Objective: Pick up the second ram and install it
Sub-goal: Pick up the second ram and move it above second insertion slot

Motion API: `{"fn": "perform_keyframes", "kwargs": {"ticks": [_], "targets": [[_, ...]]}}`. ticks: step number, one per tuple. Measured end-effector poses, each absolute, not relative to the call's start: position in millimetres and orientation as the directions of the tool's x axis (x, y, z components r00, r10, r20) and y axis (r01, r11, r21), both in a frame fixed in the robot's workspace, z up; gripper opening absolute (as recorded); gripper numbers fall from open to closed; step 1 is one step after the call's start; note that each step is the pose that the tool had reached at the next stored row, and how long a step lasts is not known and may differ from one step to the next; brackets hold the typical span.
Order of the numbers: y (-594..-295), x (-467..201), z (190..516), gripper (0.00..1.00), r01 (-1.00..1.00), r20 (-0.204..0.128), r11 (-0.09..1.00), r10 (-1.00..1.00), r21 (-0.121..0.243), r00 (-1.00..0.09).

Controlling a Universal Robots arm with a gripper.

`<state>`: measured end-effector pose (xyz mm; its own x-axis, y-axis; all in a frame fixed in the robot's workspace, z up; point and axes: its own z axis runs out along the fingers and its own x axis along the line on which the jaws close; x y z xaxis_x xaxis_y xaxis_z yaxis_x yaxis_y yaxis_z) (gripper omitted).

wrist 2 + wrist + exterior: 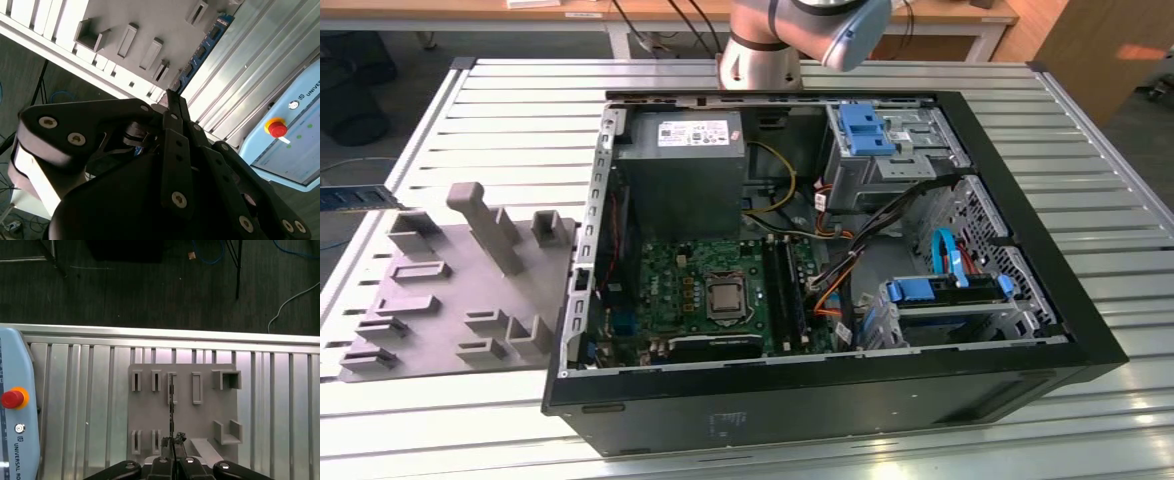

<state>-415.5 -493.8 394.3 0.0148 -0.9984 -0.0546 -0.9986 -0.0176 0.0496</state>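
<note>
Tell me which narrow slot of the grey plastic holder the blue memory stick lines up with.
The third slot from the round red button, in the row farther from the tool: the slim blue circuit-board stick overlaps it alone.

both wrist views share the fixture (205,412) (150,20)

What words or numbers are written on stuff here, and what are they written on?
White label on the grey power box: print too small to read.
Pale blue control tablet: a maker's name along its edge, partly cut off.
Red stop button: no words.
Blue memory stick, gripped by the tool: no print I can read.
</note>
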Motion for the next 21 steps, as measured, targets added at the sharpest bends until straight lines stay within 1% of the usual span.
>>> {"fn": "perform_keyframes", "kwargs": {"ticks": [10,21], "targets": [[-494,-411,395,0.12,-0.999,-0.055,-0.018,-0.998,0.05,0.015],[-494,-384,395,0.12,-0.999,-0.055,-0.018,-0.998,0.05,0.015]]}}
